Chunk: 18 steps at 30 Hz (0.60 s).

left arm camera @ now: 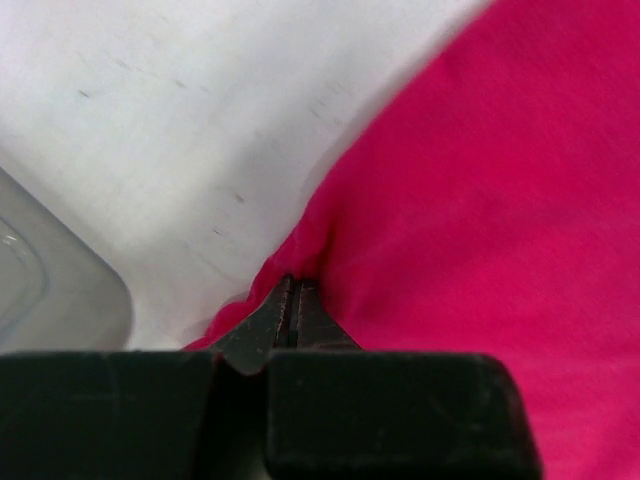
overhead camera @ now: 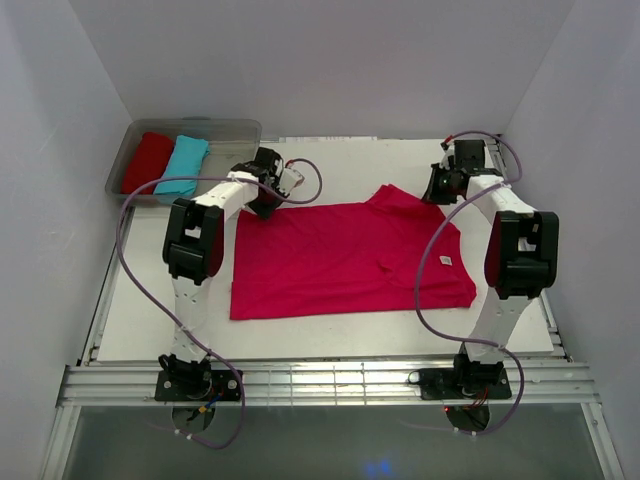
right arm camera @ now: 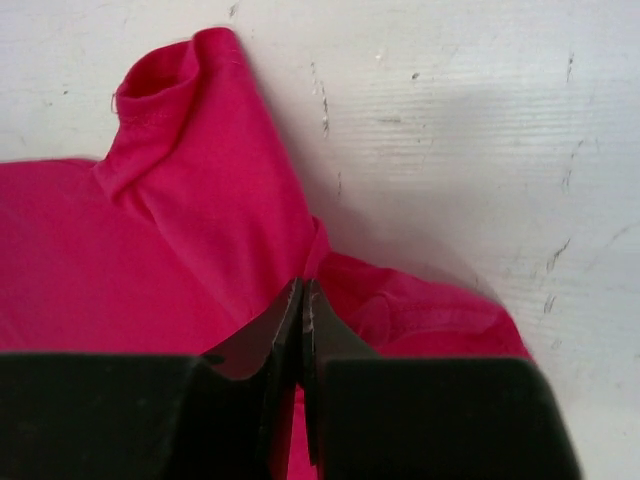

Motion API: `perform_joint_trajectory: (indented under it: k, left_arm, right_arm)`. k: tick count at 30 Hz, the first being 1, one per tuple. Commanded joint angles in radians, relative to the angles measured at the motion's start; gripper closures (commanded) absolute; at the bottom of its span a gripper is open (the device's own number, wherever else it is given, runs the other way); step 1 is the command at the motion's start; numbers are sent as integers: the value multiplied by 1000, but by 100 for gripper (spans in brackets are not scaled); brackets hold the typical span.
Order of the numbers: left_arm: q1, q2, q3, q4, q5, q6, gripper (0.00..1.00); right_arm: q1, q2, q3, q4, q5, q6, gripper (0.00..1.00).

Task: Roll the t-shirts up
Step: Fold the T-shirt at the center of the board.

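The t-shirt (overhead camera: 340, 255) lies flat on the table (overhead camera: 340, 165), long axis left-to-right, collar end toward the right edge, far corners pinched tight by left gripper (left arm camera: 297, 290) and right gripper (right arm camera: 303, 295).

T-shirt (overhead camera: 340, 260): plain magenta-pink. My left gripper (left arm camera: 292, 283), right gripper (right arm camera: 302, 288): black. Left of t-shirt: red bundle (overhead camera: 148, 160), turquoise bundle (overhead camera: 184, 163). Table (overhead camera: 350, 165): white.

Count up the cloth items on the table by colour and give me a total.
Magenta-pink t-shirt: 1
Red cloth bundle: 1
Turquoise cloth bundle: 1
Total: 3
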Motion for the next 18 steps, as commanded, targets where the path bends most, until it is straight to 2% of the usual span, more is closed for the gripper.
perform_joint_trajectory:
  k: [1, 9, 18]
  left_arm:
    - [-5, -114, -89, -12, 89, -13, 100]
    - [-18, -368, -338, 90, 128, 35, 100]
    - [-29, -528, -514, 91, 95, 55, 100]
  right_arm:
    - [-1, -121, -88, 59, -18, 6, 92]
    - [-1, -390, -402, 121, 10, 21, 92]
    - [-1, -612, -598, 90, 91, 36, 92]
